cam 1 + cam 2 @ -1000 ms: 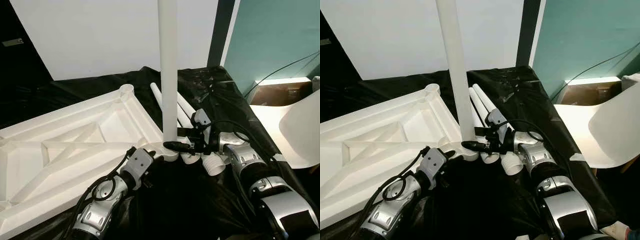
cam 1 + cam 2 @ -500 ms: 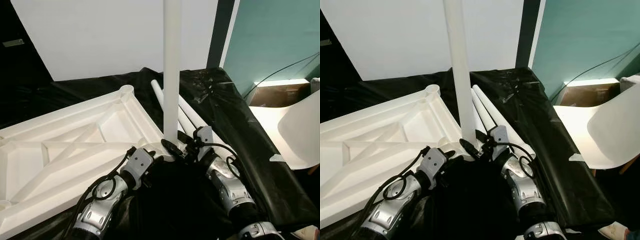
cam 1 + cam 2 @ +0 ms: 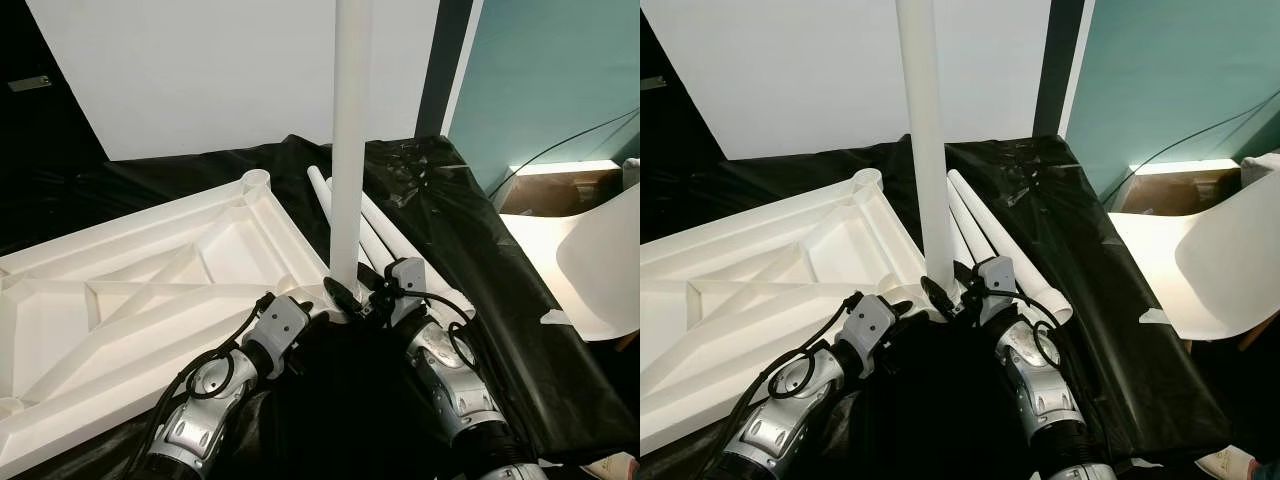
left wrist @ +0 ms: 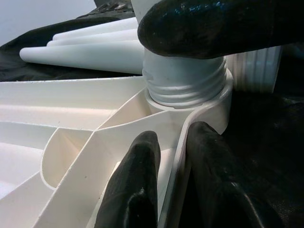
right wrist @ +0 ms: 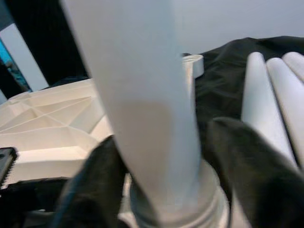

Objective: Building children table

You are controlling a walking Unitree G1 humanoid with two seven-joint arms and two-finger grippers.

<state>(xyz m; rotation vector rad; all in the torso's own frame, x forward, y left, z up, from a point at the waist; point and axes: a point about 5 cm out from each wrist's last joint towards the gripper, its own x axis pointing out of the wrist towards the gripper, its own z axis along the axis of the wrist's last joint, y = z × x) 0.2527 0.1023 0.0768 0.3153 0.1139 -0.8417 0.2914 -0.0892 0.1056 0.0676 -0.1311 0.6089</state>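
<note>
Fingers of your right gripper (image 3: pixel 345 297) sit on either side of the upright white leg (image 3: pixel 349 140), open around its base just above the threaded end; in the right wrist view the leg (image 5: pixel 142 104) stands between the two black fingers (image 5: pixel 247 166). That leg stands in the corner socket (image 4: pixel 190 102) of the white tabletop (image 3: pixel 120 310), which lies upside down on the black sheet (image 3: pixel 470 260) with its ribs facing up. Your left gripper (image 4: pixel 178 156) is pinched on the tabletop's edge rim beside that socket, one finger (image 4: pixel 135 185) inside the rim and the other outside. Three more white legs (image 3: pixel 990 235) lie side by side on the sheet just behind the standing one. You have a white chair (image 3: pixel 1230 270) off to the right, well apart from the tabletop, in front of a teal wall (image 3: pixel 1180 70).
</note>
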